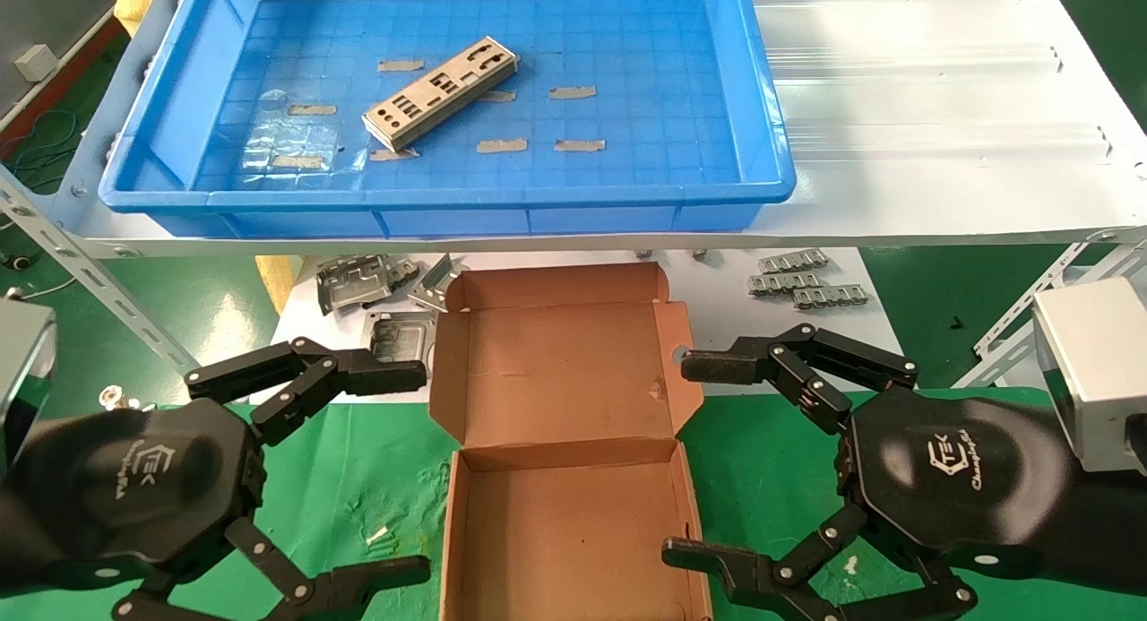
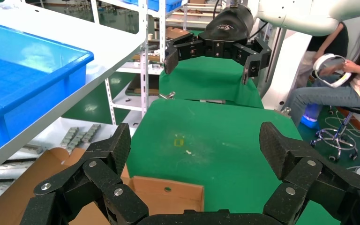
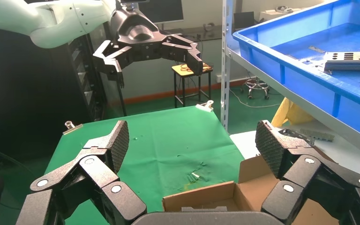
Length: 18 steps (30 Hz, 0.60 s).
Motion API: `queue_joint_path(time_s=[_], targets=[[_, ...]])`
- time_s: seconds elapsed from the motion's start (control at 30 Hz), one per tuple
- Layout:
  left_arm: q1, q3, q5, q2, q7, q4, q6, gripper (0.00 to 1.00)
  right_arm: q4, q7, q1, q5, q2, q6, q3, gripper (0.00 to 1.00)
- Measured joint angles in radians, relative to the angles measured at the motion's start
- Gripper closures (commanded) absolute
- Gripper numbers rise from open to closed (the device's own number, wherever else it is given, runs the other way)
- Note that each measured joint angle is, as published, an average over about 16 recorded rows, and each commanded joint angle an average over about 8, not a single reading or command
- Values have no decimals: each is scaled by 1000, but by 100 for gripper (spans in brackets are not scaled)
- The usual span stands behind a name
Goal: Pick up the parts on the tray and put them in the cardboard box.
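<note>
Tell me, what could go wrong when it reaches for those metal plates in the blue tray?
The parts lie stacked and flat on the tray floor, so an open pincer may lift only the top one or slide off it. The tray sits on a shelf above the cardboard box, and its raised wall could catch the left pincer or right pincer. A plate dropped from high might miss the small box.
</note>
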State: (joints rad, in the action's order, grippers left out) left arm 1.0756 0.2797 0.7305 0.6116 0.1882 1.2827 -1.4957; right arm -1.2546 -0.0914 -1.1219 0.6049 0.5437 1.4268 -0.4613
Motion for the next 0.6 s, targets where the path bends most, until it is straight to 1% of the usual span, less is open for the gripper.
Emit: queue_joint_path(time_s=[0.17, 0.43, 0.6], targets=[[0, 0, 0, 0, 0, 0, 0, 0, 0, 0, 0, 0, 0, 0, 0, 0], [0, 0, 0, 0, 0, 0, 0, 0, 0, 0, 0, 0, 0, 0, 0, 100], [0, 0, 0, 0, 0, 0, 0, 0, 0, 0, 0, 0, 0, 0, 0, 100]])
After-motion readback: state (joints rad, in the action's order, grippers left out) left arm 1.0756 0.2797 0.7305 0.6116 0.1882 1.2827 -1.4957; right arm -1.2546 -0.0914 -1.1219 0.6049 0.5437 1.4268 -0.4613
